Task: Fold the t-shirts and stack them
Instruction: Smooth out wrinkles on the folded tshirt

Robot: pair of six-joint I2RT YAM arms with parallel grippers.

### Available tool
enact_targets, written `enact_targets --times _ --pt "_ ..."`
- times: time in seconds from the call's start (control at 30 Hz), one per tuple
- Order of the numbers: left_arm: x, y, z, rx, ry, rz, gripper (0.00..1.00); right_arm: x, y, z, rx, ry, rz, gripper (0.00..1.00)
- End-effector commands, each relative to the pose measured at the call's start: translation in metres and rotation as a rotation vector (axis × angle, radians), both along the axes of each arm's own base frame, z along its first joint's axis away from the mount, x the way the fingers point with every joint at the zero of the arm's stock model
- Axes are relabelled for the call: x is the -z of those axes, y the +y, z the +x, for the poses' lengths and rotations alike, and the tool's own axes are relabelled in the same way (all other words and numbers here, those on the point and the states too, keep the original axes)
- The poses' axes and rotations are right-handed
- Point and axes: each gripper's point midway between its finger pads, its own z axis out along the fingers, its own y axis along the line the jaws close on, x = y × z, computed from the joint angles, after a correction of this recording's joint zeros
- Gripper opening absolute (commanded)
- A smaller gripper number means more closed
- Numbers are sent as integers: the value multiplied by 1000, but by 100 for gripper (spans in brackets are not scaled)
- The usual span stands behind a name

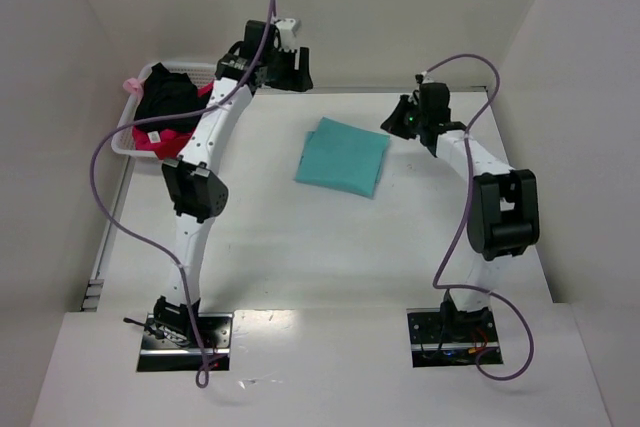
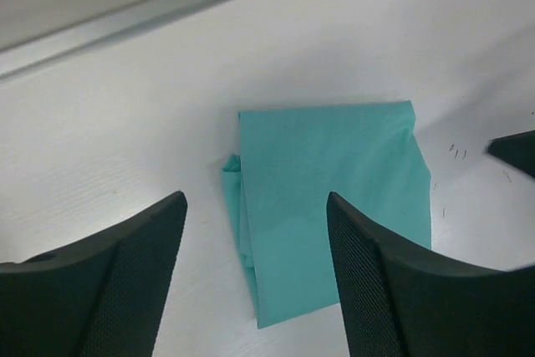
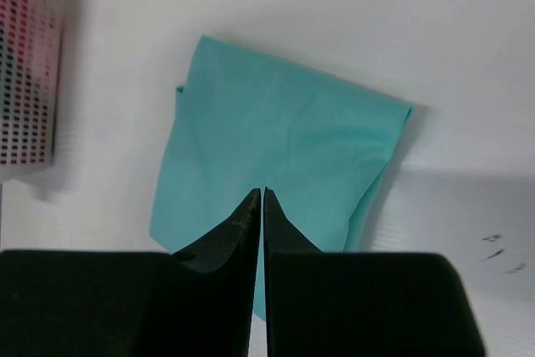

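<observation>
Teal t-shirt point(image 1: 342, 157) folded | basket point(image 1: 124, 135) contents part-hidden | left end effector point(image 2: 255, 202) released | right end effector point(image 3: 261, 196) clenched

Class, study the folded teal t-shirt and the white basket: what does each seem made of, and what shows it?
Teal t-shirt: soft matte cloth, probably knit; it lies in flat layers with soft creases. White basket: likely rigid plastic; its wall is a regular lattice of small holes.

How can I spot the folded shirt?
Start at the big white table. Near its middle, right of the basket, lies the teal shirt. It alone is folded flat; the black shirt and pink shirt sit bunched in the basket.
</observation>
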Motion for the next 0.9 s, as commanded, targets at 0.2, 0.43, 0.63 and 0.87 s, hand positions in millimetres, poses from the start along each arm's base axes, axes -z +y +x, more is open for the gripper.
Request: enact_targets --times 0.2,0.43,0.63,0.87 --pt "-35 38 -43 -98 -96 96 81 86 41 -17 -159 145 1 4" --pt "-40 46 -78 -120 -100 41 85 116 17 -20 -65 204 -104 1" --pt "-35 50 -91 -134 -93 59 87 128 -1 -22 -13 238 -146 1" --pt "-39 53 -100 -134 -100 56 88 128 -14 -27 41 275 -166 1"
